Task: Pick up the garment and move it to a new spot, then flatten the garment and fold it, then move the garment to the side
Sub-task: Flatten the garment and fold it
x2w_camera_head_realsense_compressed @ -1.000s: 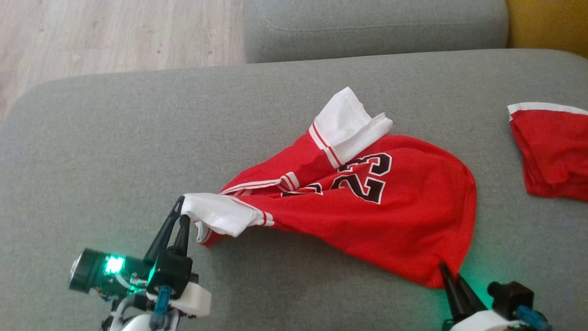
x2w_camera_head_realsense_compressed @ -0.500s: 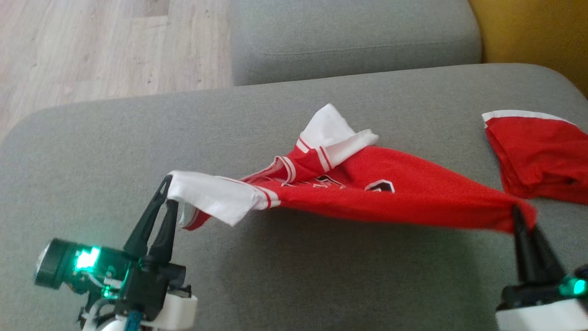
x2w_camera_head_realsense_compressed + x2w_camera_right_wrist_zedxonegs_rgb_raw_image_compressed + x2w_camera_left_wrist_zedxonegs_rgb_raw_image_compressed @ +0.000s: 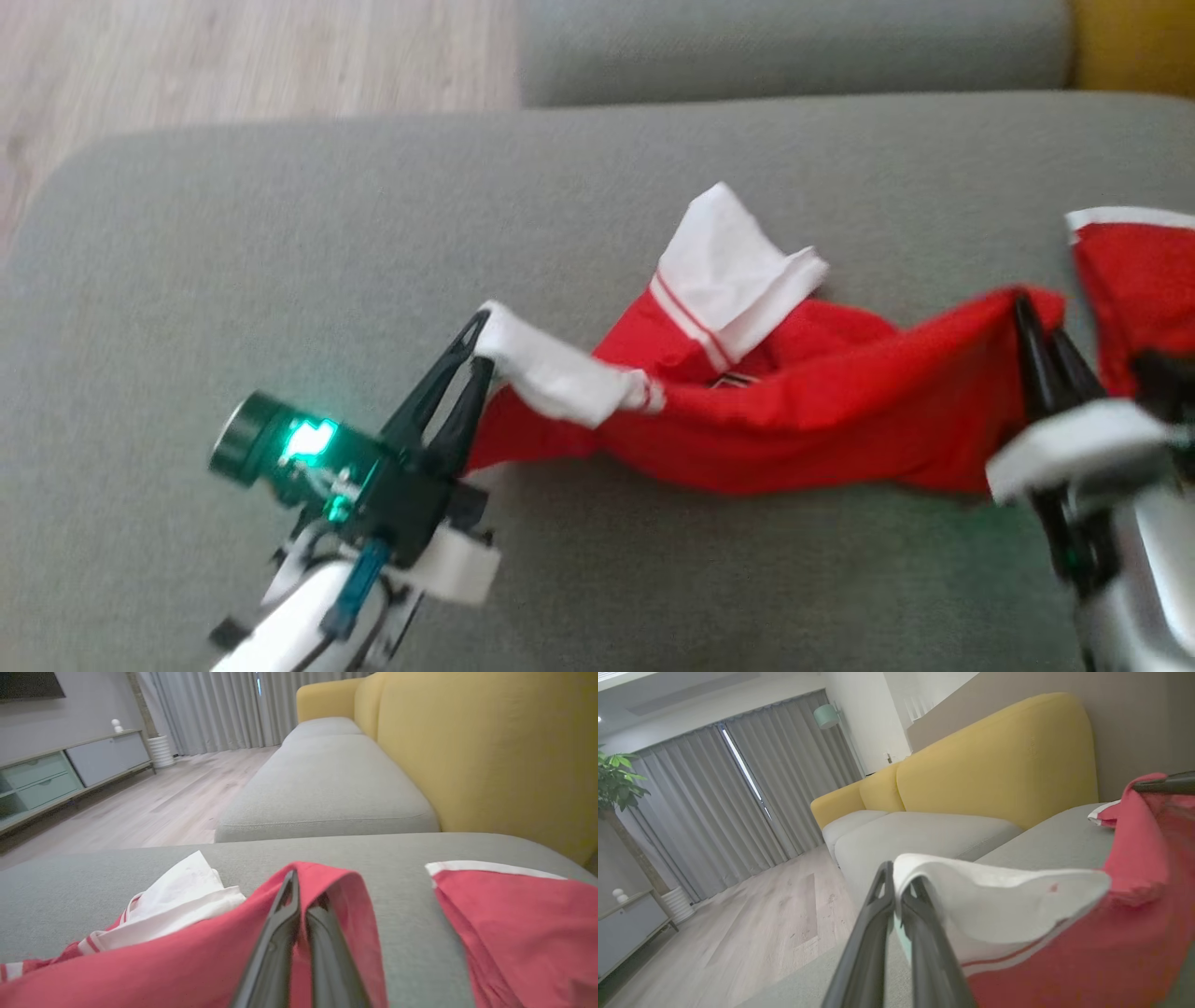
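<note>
Surface: a grey sofa seat cushion (image 3: 280,233) carries the cloth; a second grey cushion (image 3: 794,47) lies beyond it at 12 o'clock in the head view.
Task thing: the red jersey (image 3: 803,420) with white sleeves is slung between the two arms, running from the middle of the head view out toward 3 o'clock. Its two gripped ends are raised and its middle sags toward the cushion.
Jersey details: one white sleeve (image 3: 738,271) stands up at the jersey's 12 o'clock. A scrap of black-and-white print shows in the fold just below that sleeve.
Left end effector (image 3: 483,341): at 8 o'clock of the head view, with its fingers pinched together on the other white sleeve (image 3: 994,900). The red body hangs away at its 3 o'clock in the left wrist view.
Right end effector (image 3: 1034,322): at 3 o'clock of the head view, with its fingers closed on a red hem corner (image 3: 336,882) that drapes over the fingertips.
Other cloth: a second red garment (image 3: 1134,289) with a white edge lies on the cushion at the jersey's 3 o'clock, just beside the right arm.
Surroundings: the yellow backrest (image 3: 490,756) is at 1 o'clock and the pale wooden floor (image 3: 233,56) at 10 o'clock.
Sharpness: the head view is blurred.
</note>
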Controlling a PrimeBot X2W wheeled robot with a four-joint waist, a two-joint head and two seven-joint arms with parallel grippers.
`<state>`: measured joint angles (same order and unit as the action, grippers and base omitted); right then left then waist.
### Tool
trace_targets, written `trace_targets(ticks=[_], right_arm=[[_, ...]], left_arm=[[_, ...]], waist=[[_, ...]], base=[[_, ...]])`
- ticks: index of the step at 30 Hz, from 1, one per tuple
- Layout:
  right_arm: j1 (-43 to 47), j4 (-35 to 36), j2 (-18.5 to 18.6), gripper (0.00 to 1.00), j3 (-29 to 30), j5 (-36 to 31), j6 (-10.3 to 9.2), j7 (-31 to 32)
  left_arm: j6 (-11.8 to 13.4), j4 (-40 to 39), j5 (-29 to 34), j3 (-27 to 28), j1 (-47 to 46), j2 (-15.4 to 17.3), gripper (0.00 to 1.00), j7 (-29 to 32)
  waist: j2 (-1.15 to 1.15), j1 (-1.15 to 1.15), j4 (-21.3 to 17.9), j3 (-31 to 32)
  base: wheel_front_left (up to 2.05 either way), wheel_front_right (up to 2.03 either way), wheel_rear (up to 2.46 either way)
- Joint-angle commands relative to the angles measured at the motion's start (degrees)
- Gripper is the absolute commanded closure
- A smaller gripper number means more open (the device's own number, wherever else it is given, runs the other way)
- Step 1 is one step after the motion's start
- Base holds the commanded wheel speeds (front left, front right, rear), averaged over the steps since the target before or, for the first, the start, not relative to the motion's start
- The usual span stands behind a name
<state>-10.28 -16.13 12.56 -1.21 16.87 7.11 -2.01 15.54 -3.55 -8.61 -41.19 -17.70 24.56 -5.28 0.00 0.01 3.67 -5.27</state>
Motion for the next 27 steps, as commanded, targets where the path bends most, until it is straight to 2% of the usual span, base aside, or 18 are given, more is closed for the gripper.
trace_targets(ticks=[1, 4, 5, 6, 11, 16, 21, 27], right_arm=[[-3.87, -0.01, 1.50, 1.00, -1.99, 0.70, 0.37, -1.28], [-10.55, -8.75, 2.30, 1.00, -4.21, 2.54, 0.37, -4.56], [-12.20, -11.35, 2.61, 0.53, -4.72, 2.56, 0.37, -5.38], [-13.63, -13.61, 2.88, 0.00, -5.24, 2.42, 0.37, -6.34], [-15.23, -19.51, 4.19, 0.00, -8.74, 3.89, 0.37, -9.96], [-10.52, -17.14, 7.58, 0.00, -13.27, 7.65, 0.37, -10.68], [-7.21, -13.26, 12.42, 0.00, -15.77, 9.29, 0.37, -7.08], [-9.08, -12.25, 16.76, 0.00, -16.42, 7.97, 0.37, -2.30]], left_arm=[[-0.16, -0.67, -0.19, 2.08, -3.92, 0.42, 1.00, -0.75], [-0.51, 3.09, -0.22, 1.55, -6.24, -1.93, 1.00, -2.44], [-0.63, 4.22, -0.27, 1.43, -6.87, -2.52, 1.00, -2.86], [-0.73, 5.30, -0.30, 1.33, -7.48, -3.07, 1.00, -3.30], [-0.80, 9.57, -0.88, 1.67, -9.25, -4.33, 1.00, -4.94], [-0.40, 11.62, -1.76, 2.58, -9.44, -4.14, 1.00, -5.63], [-0.15, 11.94, -2.12, 3.00, -9.72, -3.70, 1.00, -5.66], [-0.12, 12.08, -1.81, 2.82, -11.00, -3.59, 1.00, -5.64]], waist=[[0.00, -0.01, 1.74, -2.54], [0.00, -0.01, 2.34, -4.76], [0.00, -0.01, 2.42, -5.27], [0.00, -0.01, 2.46, -5.73], [0.00, -0.01, 1.63, -6.50], [0.00, -0.01, 0.42, -6.60], [0.00, -0.01, -0.04, -7.67], [0.00, -0.01, 0.93, -9.12]], base=[[0.00, 0.00, 0.00], [0.00, 0.00, 0.00], [0.00, 0.00, 0.00], [0.00, 0.00, 0.00], [0.00, 0.00, 0.00], [0.00, 0.00, 0.00], [0.00, 0.00, 0.00], [0.00, 0.00, 0.00]])
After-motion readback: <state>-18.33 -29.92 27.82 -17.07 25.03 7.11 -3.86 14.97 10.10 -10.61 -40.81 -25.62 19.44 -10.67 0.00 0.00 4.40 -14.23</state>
